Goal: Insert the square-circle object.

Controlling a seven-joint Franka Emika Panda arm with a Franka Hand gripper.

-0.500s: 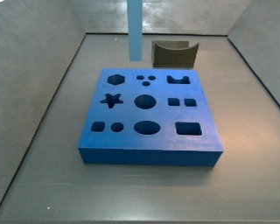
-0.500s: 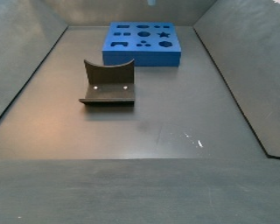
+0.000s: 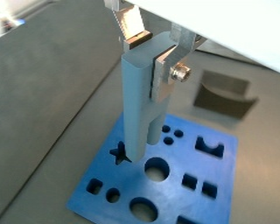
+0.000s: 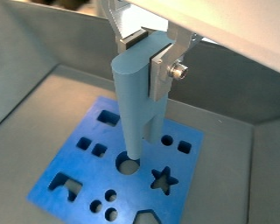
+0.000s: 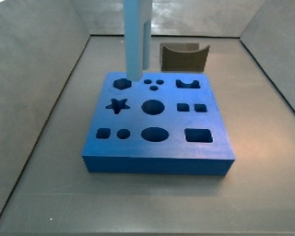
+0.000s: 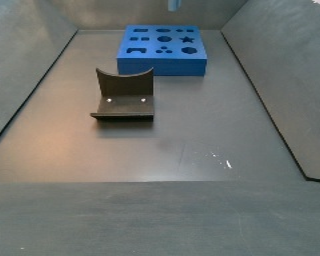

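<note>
The gripper [image 3: 152, 54] is shut on the top of the square-circle object [image 3: 143, 105], a tall light-blue bar that hangs upright; both wrist views show this [image 4: 150, 51]. The bar [image 4: 140, 105] reaches down over the darker-blue block with shaped holes [image 4: 189, 188]. Its lower end is near the star hole and a round hole. I cannot tell whether it touches the block. In a side view the bar [image 5: 135, 37] stands over the block's [image 5: 157, 166] far left part, and the gripper is above that frame.
The dark fixture [image 5: 184, 57] stands behind the block, and it also shows in a wrist view [image 3: 227, 94]. In a side view it [image 6: 123, 95] sits mid-floor in front of the block [image 6: 163, 68]. Grey walls enclose the floor.
In the side view the bar has shifted slightly left and lower, from behind the block's far edge to over its far left part. The block and fixture have not moved.
</note>
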